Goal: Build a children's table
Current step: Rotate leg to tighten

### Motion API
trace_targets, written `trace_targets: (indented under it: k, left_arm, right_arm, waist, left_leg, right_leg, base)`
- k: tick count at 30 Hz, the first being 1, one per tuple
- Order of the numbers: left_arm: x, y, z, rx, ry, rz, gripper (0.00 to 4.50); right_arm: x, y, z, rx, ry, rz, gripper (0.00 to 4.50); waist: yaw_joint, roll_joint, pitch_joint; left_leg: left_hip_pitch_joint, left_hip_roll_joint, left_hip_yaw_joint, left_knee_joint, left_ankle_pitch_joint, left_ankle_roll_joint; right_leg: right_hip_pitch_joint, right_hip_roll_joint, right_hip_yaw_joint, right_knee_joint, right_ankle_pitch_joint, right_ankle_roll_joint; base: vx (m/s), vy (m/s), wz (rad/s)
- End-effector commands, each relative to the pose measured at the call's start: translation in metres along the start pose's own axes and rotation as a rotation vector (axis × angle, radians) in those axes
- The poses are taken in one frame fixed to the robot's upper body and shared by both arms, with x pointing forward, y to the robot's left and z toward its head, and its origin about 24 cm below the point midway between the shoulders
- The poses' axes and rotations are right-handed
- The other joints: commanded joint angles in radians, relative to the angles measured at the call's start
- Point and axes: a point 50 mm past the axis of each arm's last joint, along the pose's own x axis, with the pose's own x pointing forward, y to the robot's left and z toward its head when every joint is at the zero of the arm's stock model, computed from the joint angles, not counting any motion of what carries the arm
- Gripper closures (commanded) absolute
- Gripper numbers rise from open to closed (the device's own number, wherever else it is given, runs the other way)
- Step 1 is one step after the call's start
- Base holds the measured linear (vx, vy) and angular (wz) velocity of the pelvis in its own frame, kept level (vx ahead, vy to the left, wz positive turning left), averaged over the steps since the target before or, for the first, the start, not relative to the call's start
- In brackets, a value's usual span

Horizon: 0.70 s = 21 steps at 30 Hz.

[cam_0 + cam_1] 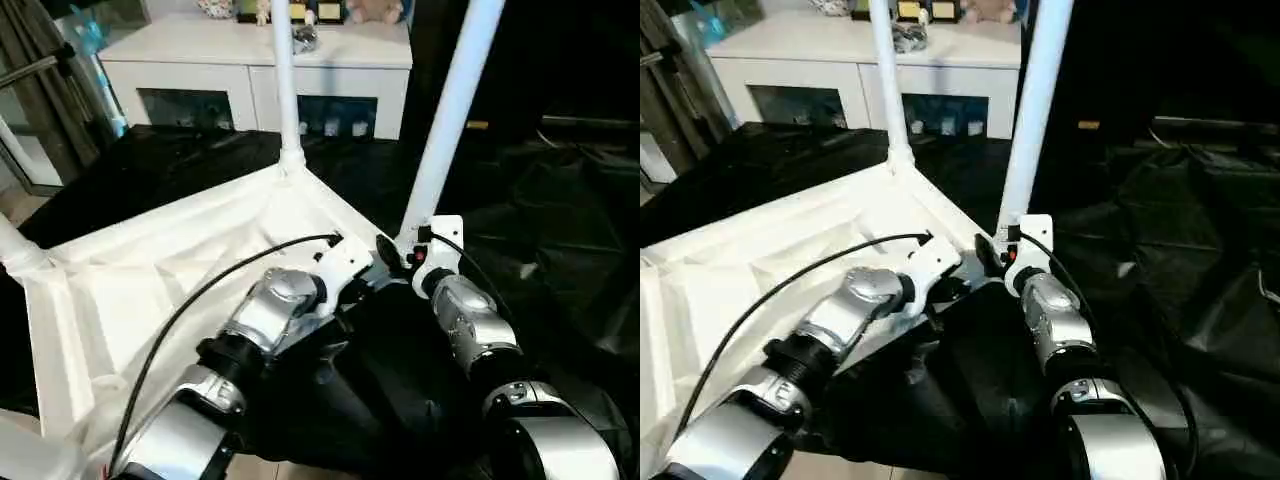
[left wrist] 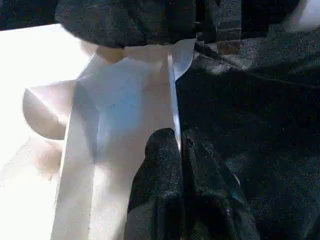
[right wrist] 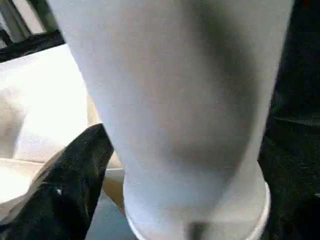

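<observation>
On black sheeting (image 1: pixel 560 200), the white plastic rectangular tabletop (image 1: pixel 150 290) is laid ribbed side up. Its thin near-right rim is pinched by the left gripper (image 2: pixel 179 145). Two long white tubular legs (image 1: pixel 283 80) (image 1: pixel 450 120) are seen upright in corner sockets. The right gripper (image 1: pixel 405 250) sits at the nearer leg's base; its fingers are partly spread. No writing can be read.

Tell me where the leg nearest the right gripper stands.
In the left eye view, that leg rises from the tabletop corner nearest the right gripper, right of the far-corner leg.
</observation>
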Motion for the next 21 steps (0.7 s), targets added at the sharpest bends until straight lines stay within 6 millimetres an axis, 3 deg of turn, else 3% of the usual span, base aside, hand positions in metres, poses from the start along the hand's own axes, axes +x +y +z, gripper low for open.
trace_targets:
  k: [1, 3, 4, 5, 8, 10, 13, 15, 16, 17, 18, 19, 20, 21]
  left_arm:
    - [0.002, -0.012, 0.007, 0.082, -0.021, -0.109, 4.50]
    - [-0.001, -0.013, 0.005, 0.092, -0.025, -0.134, 4.50]
    - [-0.004, -0.014, 0.003, 0.103, -0.030, -0.158, 4.50]
    - [-0.007, -0.013, 0.001, 0.106, -0.027, -0.173, 4.50]
    - [-0.014, -0.012, -0.003, 0.120, -0.023, -0.206, 4.50]
    - [-0.021, -0.010, -0.006, 0.130, -0.020, -0.233, 4.50]
    - [-0.027, -0.007, -0.009, 0.140, -0.017, -0.254, 4.50]
    - [-0.038, -0.005, -0.013, 0.164, -0.017, -0.304, 4.50]
    - [-0.044, -0.005, -0.016, 0.183, -0.015, -0.340, 4.50]
    - [-0.048, -0.004, -0.018, 0.187, -0.013, -0.360, 4.50]
    - [-0.049, -0.004, -0.019, 0.188, -0.013, -0.364, 4.50]
    - [-0.052, -0.004, -0.021, 0.204, -0.015, -0.383, 4.50]
    - [-0.052, -0.004, -0.021, 0.204, -0.015, -0.383, 4.50]
    - [-0.057, -0.003, -0.025, 0.210, -0.006, -0.400, 4.50]
  right_arm:
    - [-0.005, 0.002, -0.022, 0.039, 0.091, 0.040, 0.02]
    - [-0.006, 0.001, -0.016, 0.013, 0.069, 0.075, 0.02]
    - [-0.008, -0.001, -0.012, -0.018, 0.054, 0.107, 0.02]
    - [-0.011, -0.003, -0.009, -0.049, 0.040, 0.132, 0.02]
    - [-0.022, -0.010, -0.002, -0.121, 0.025, 0.205, 0.02]
    - [-0.035, -0.016, 0.001, -0.180, 0.028, 0.290, 0.02]
    - [-0.048, -0.020, 0.004, -0.226, 0.033, 0.364, 0.02]
    - [-0.069, -0.025, 0.013, -0.276, 0.031, 0.465, 0.02]
    - [-0.080, -0.026, 0.018, -0.307, 0.035, 0.519, 0.02]
    - [-0.085, -0.026, 0.021, -0.327, 0.038, 0.542, 0.02]
    - [-0.086, -0.026, 0.021, -0.331, 0.038, 0.546, 0.02]
    - [-0.092, -0.027, 0.025, -0.344, 0.039, 0.567, 0.02]
    - [-0.092, -0.027, 0.025, -0.344, 0.039, 0.567, 0.02]
    - [-0.097, -0.026, 0.028, -0.355, 0.044, 0.590, 0.02]
  waist:
    - [0.006, -0.004, -0.039]
    - [0.018, -0.003, -0.044]
    - [0.023, -0.006, -0.047]
    - [0.027, -0.009, -0.049]
    - [0.030, -0.011, -0.050]
    - [0.044, -0.013, -0.054]
    - [0.058, -0.011, -0.065]
    - [0.074, -0.009, -0.071]
    - [0.077, 0.002, -0.073]
    - [0.080, -0.005, -0.082]
    - [0.080, -0.003, -0.083]
    - [0.080, 0.000, -0.079]
    - [0.080, -0.002, -0.077]
    - [0.079, -0.001, -0.072]
  left_leg:
    - [0.001, 0.054, -0.022, -0.095, -0.392, 0.035]
    - [0.004, 0.060, -0.011, -0.092, -0.320, 0.047]
    - [-0.004, 0.062, -0.007, -0.092, -0.269, 0.061]
    - [-0.006, 0.063, -0.002, -0.090, -0.239, 0.074]
    - [-0.011, 0.060, 0.006, -0.089, -0.243, 0.084]
    - [-0.008, 0.062, 0.013, -0.083, -0.200, 0.096]
    - [-0.009, 0.060, 0.019, -0.065, -0.032, 0.153]
    - [-0.009, 0.060, 0.018, -0.052, 0.034, 0.195]
    - [-0.007, 0.059, 0.018, -0.046, 0.073, 0.221]
    - [-0.006, 0.060, 0.017, -0.036, 0.126, 0.250]
    - [-0.012, 0.058, 0.016, -0.033, 0.159, 0.265]
    - [-0.015, 0.057, 0.018, -0.030, 0.171, 0.285]
    - [-0.016, 0.058, 0.019, -0.030, 0.157, 0.286]
    - [-0.016, 0.061, 0.021, -0.035, 0.094, 0.270]
  right_leg:
    - [0.019, -0.068, 0.049, -0.091, -0.436, -0.135]
    - [0.017, -0.066, 0.056, -0.081, -0.337, -0.177]
    - [0.024, -0.064, 0.057, -0.071, -0.287, -0.197]
    - [0.026, -0.063, 0.058, -0.068, -0.270, -0.203]
    - [0.018, -0.057, 0.063, -0.064, -0.282, -0.206]
    - [0.018, -0.054, 0.070, -0.055, -0.220, -0.211]
    - [0.023, -0.048, 0.073, -0.024, 0.017, -0.260]
    - [0.029, -0.047, 0.073, -0.012, 0.120, -0.270]
    - [0.024, -0.044, 0.072, -0.004, 0.175, -0.277]
    - [0.024, -0.039, 0.073, 0.005, 0.244, -0.282]
    - [0.025, -0.038, 0.072, 0.011, 0.274, -0.285]
    - [0.017, -0.038, 0.068, 0.010, 0.268, -0.290]
    - [0.017, -0.039, 0.069, 0.008, 0.244, -0.290]
    - [0.014, -0.042, 0.069, 0.000, 0.158, -0.291]
  base:
    - [0.000, 0.000, 0.00]
    - [0.000, 0.000, 0.00]
    - [0.000, 0.000, 0.00]
    - [0.000, 0.000, 0.00]
    - [0.018, -0.006, 0.00]
    - [0.067, -0.017, 0.02]
    - [0.053, -0.005, 0.02]
    - [0.087, 0.013, -0.02]
    - [0.061, 0.016, 0.00]
    - [0.000, 0.000, 0.00]
    - [0.000, 0.000, 0.00]
    - [0.000, 0.000, 0.00]
    - [0.000, 0.000, 0.00]
    - [0.000, 0.000, 0.00]
